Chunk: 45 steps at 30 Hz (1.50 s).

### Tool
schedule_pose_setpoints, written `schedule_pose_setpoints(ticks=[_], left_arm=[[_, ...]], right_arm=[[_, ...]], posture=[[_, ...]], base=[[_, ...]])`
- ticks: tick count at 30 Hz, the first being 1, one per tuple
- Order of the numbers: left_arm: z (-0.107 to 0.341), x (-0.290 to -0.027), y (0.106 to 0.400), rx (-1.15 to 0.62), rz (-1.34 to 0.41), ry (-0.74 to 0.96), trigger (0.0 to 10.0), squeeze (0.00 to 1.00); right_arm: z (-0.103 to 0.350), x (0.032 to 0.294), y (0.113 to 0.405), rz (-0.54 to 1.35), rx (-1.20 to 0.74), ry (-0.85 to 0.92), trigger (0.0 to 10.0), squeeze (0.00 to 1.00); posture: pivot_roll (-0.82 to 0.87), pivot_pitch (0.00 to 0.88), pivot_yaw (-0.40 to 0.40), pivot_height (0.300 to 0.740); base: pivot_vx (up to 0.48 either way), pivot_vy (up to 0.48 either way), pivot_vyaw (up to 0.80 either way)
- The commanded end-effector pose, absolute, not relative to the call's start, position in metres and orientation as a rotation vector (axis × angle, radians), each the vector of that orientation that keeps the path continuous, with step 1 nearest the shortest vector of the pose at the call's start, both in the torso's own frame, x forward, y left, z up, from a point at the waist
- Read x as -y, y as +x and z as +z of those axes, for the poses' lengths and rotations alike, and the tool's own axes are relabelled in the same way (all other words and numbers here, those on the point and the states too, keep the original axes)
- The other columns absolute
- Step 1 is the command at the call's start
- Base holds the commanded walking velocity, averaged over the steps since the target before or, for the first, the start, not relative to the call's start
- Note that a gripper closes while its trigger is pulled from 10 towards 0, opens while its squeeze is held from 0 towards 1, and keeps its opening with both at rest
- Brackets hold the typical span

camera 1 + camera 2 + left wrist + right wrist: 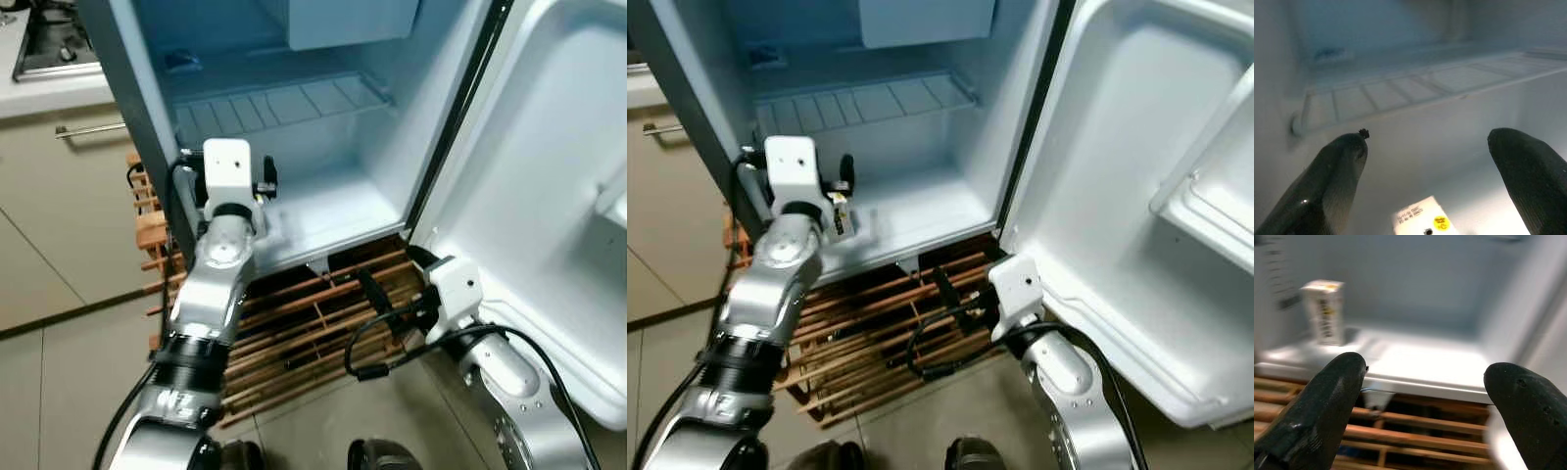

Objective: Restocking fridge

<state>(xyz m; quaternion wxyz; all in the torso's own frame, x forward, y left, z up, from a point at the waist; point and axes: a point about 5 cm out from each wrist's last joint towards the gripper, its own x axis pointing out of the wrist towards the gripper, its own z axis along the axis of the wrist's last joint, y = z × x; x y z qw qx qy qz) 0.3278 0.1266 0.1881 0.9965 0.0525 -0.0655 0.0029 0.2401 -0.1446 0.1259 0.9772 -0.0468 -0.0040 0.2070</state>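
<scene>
The small fridge (323,211) stands open on a wooden slatted rack (313,328). A small white carton (1325,311) with yellow print stands upright on the fridge floor at the left. My left gripper (1425,139) is in front of the lower compartment, open, its fingers (1334,171) spread wide, clear of the carton (1420,220) and not pressing on it. My right gripper (1425,369) is open and empty. It hangs low in front of the rack, just below the fridge's front edge, pointing into the compartment.
A white wire shelf (284,103) spans the fridge above the left gripper. The open door (549,196) with its shelf (1215,215) stands at the right, close to my right arm. Beige cabinets (49,215) and a stove (54,39) are at the left.
</scene>
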Motion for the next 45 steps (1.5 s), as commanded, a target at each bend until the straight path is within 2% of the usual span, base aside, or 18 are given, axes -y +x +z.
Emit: schedule_pose_setpoints(ticks=[1, 4, 7, 13, 16, 18, 22, 24, 28, 29, 30, 35, 40, 45], left_arm=[[0.205, -0.129, 0.318, 0.209, -0.02, 0.14, 10.0, 0.0], [0.211, -0.124, 0.302, 0.253, -0.082, 0.157, 10.0, 0.0], [0.199, -0.113, 0.294, 0.209, -0.185, 0.121, 10.0, 0.0], [0.179, -0.108, 0.287, 0.12, -0.281, 0.131, 10.0, 0.0], [0.165, -0.124, 0.271, 0.084, -0.302, 0.129, 10.0, 0.0], [0.161, -0.142, 0.256, 0.094, -0.274, 0.122, 10.0, 0.0], [0.168, -0.16, 0.246, 0.127, -0.2, 0.123, 10.0, 0.0], [0.171, -0.172, 0.25, 0.122, -0.088, 0.085, 10.0, 0.0], [0.169, -0.18, 0.256, 0.093, 0.007, 0.038, 10.0, 0.0], [0.161, -0.19, 0.267, 0.029, 0.116, -0.045, 10.0, 0.0], [0.159, -0.19, 0.27, 0.014, 0.128, -0.069, 10.0, 0.0], [0.156, -0.185, 0.274, 0.01, 0.098, -0.052, 10.0, 0.0], [0.155, -0.18, 0.29, 0.019, 0.058, -0.035, 10.0, 0.0], [0.156, -0.169, 0.307, 0.013, 0.031, -0.022, 10.0, 0.0]], right_arm=[[0.133, 0.153, 0.246, 0.344, 0.044, -0.088, 10.0, 0.05], [0.135, 0.156, 0.251, 0.308, 0.049, -0.067, 10.0, 0.06], [0.137, 0.154, 0.254, 0.313, 0.049, -0.057, 10.0, 0.05], [0.139, 0.151, 0.261, 0.318, 0.053, -0.045, 10.0, 0.06], [0.141, 0.146, 0.262, 0.331, 0.066, -0.024, 10.0, 0.05], [0.14, 0.143, 0.263, 0.35, 0.059, -0.01, 10.0, 0.05], [0.137, 0.142, 0.267, 0.354, 0.048, 0.007, 10.0, 0.05], [0.135, 0.141, 0.274, 0.342, 0.042, 0.012, 10.0, 0.06], [0.136, 0.14, 0.278, 0.329, 0.047, 0.015, 10.0, 0.06], [0.14, 0.14, 0.282, 0.274, 0.07, 0.036, 10.0, 0.05], [0.14, 0.14, 0.283, 0.255, 0.076, 0.043, 10.0, 0.05], [0.138, 0.146, 0.282, 0.194, 0.08, 0.038, 10.0, 0.04], [0.137, 0.153, 0.284, 0.12, 0.103, 0.043, 10.0, 0.04], [0.138, 0.156, 0.285, 0.082, 0.115, 0.051, 10.0, 0.04]], posture=[[-0.16, 0.041, -0.024, 0.74], [-0.15, 0.04, -0.042, 0.74], [-0.15, 0.033, -0.056, 0.74], [-0.13, 0.024, -0.063, 0.74], [-0.13, 0.021, -0.061, 0.74], [-0.11, 0.029, -0.06, 0.74], [-0.06, 0.048, -0.073, 0.74], [-0.06, 0.048, -0.073, 0.74], [-0.04, 0.047, -0.074, 0.74], [-0.05, 0.039, -0.04, 0.74], [-0.05, 0.039, -0.04, 0.74], [-0.07, 0.011, -0.017, 0.74], [-0.1, 0.0, 0.042, 0.74], [-0.13, 0.0, 0.058, 0.74]], base=[[0.0, 0.0, 0.0], [0.0, 0.0, 0.0], [0.0, 0.0, 0.0], [0.0, 0.0, 0.0], [0.0, 0.0, 0.0], [0.0, 0.0, 0.0], [0.0, 0.0, 0.0], [0.0, 0.0, 0.0], [0.0, 0.0, 0.0], [0.0, 0.0, 0.0], [0.0, 0.0, 0.0], [0.0, 0.0, 0.0], [0.0, 0.0, 0.0], [0.0, 0.0, 0.0]])
